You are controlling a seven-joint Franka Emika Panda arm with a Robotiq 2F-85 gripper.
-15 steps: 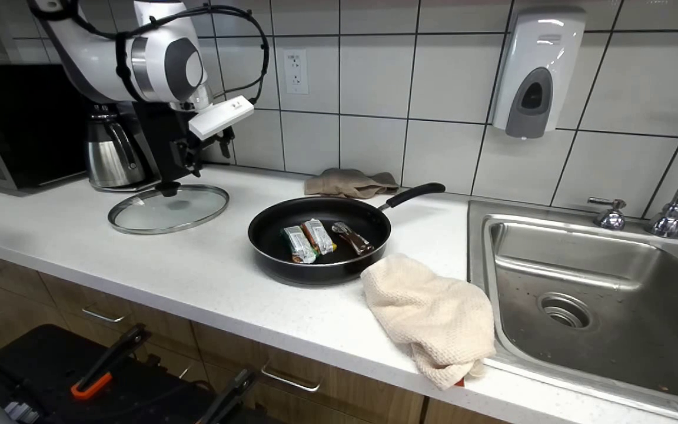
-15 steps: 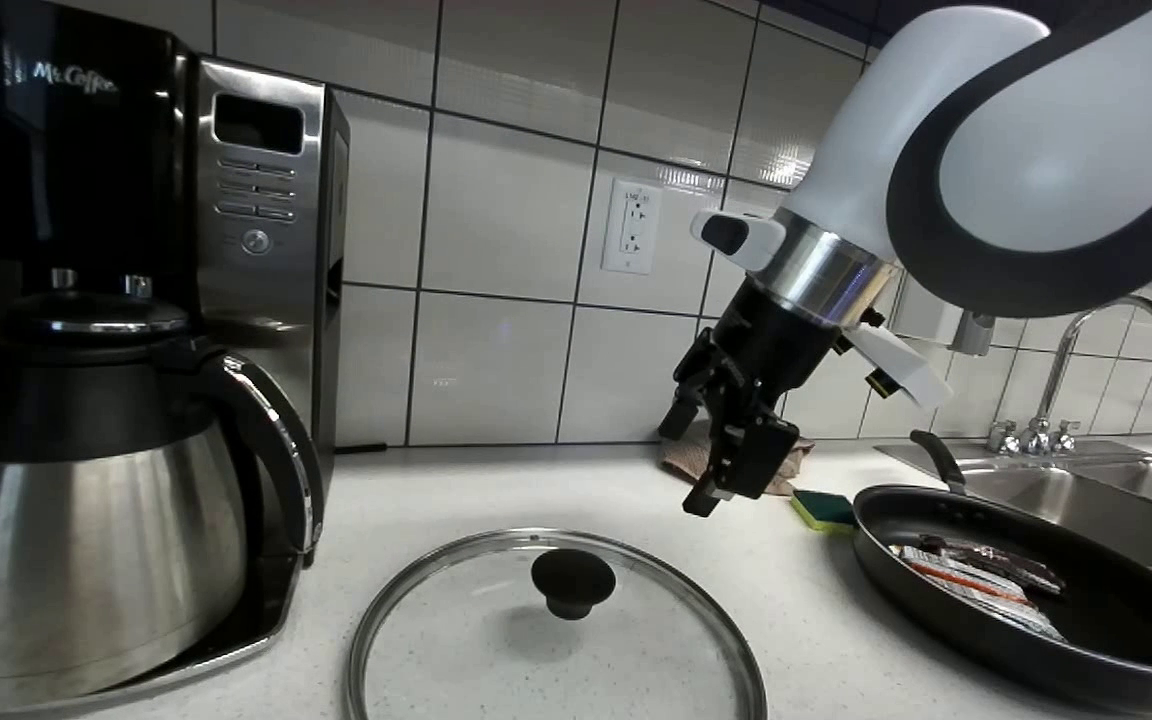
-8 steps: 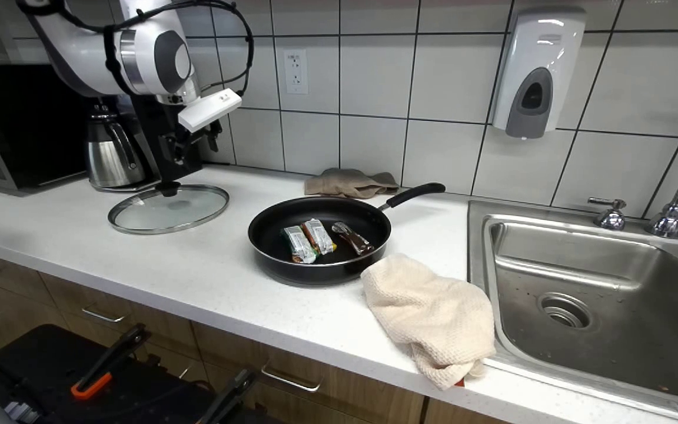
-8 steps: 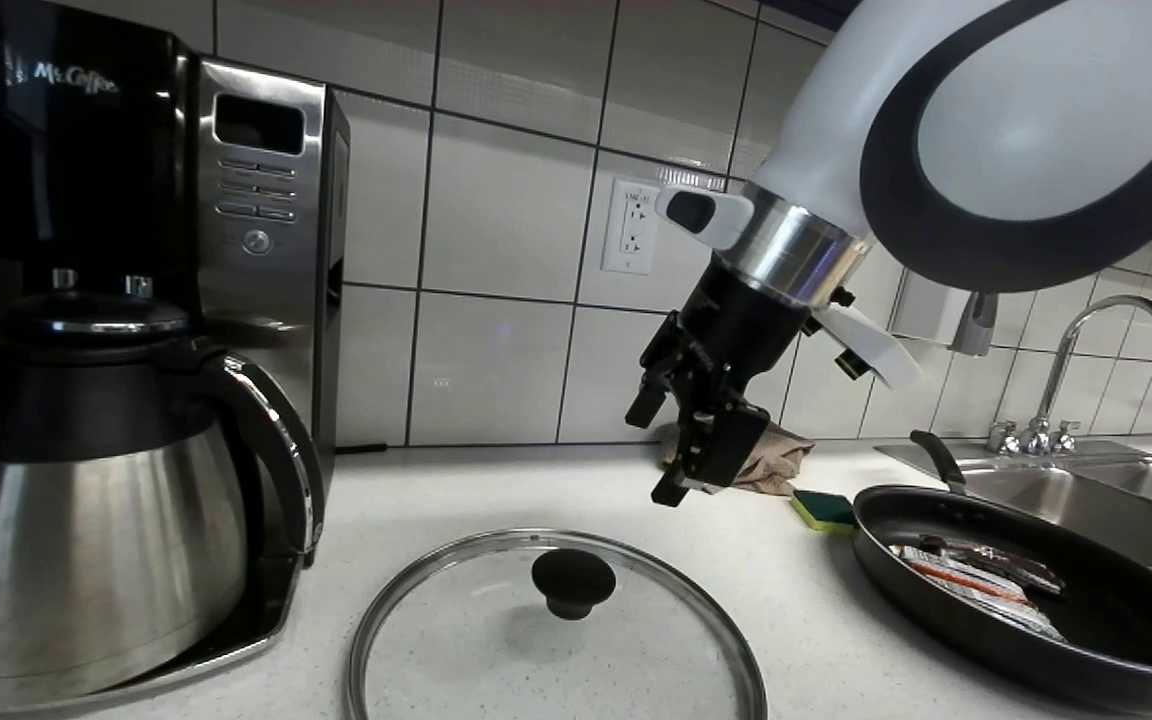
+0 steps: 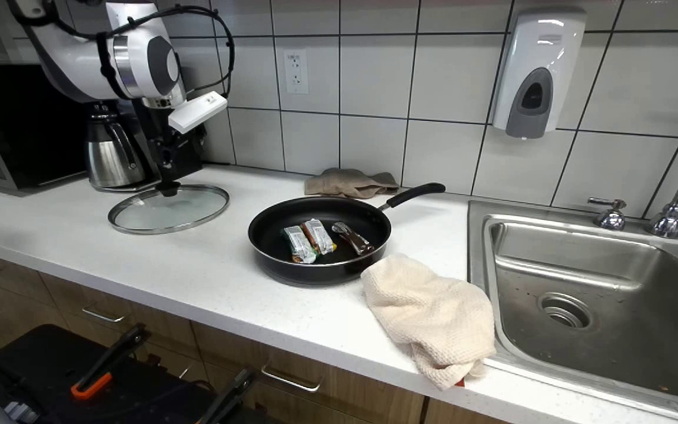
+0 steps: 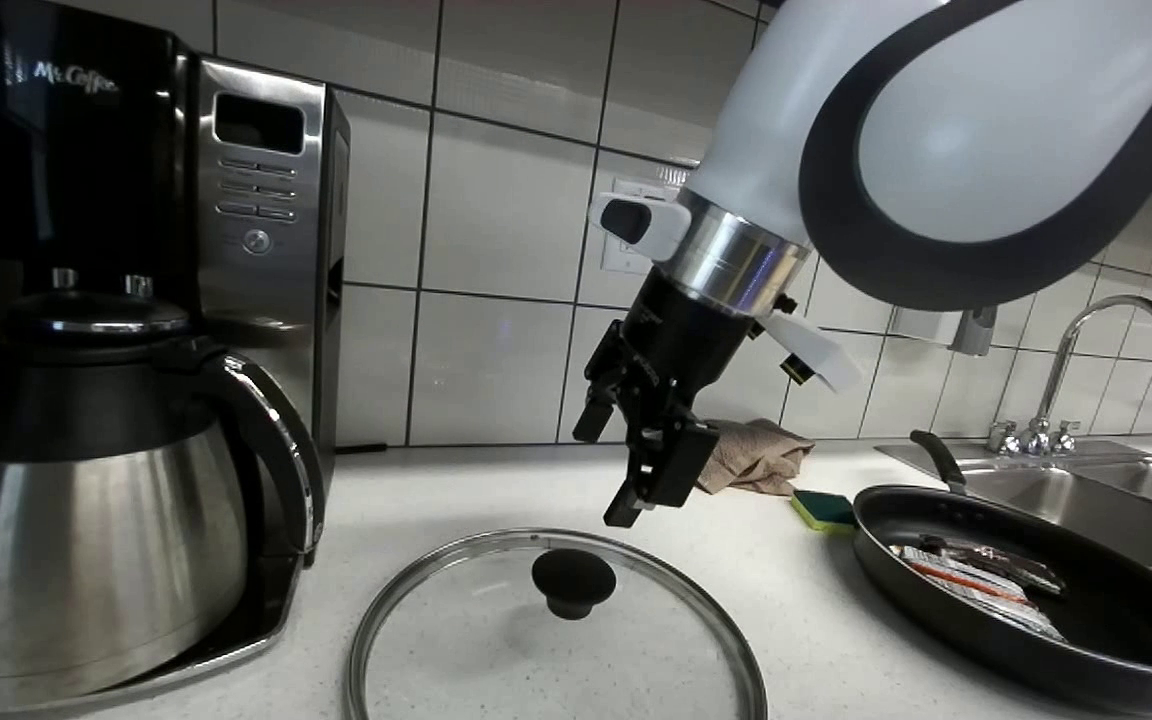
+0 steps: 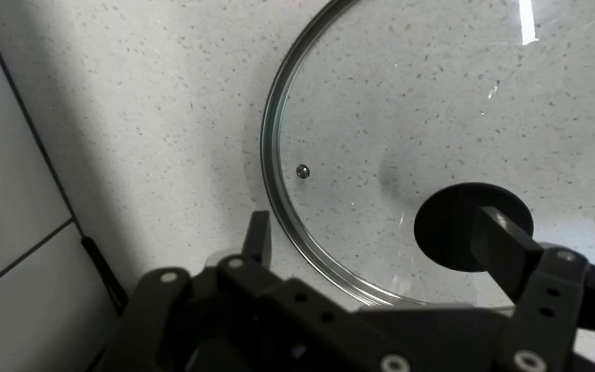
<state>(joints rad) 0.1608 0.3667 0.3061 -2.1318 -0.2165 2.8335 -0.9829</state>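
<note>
Lower right in an exterior view, a skillet (image 6: 1116,617) holds wrapped bars (image 6: 976,587). Mid-frame, the gripper (image 6: 605,476) gapes wide near a round glass lid (image 6: 536,655).

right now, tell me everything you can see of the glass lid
The glass lid is round and see-through, with a silvery, metal-looking rim, what looks like a small vent hole near it, and a black, mushroom-shaped knob. It rests flat, knob up, on the speckled white countertop, between the Mr. Coffee coffee maker and the frying pan. The open fingers hang higher, apart from it; only the countertop touches it.
</note>
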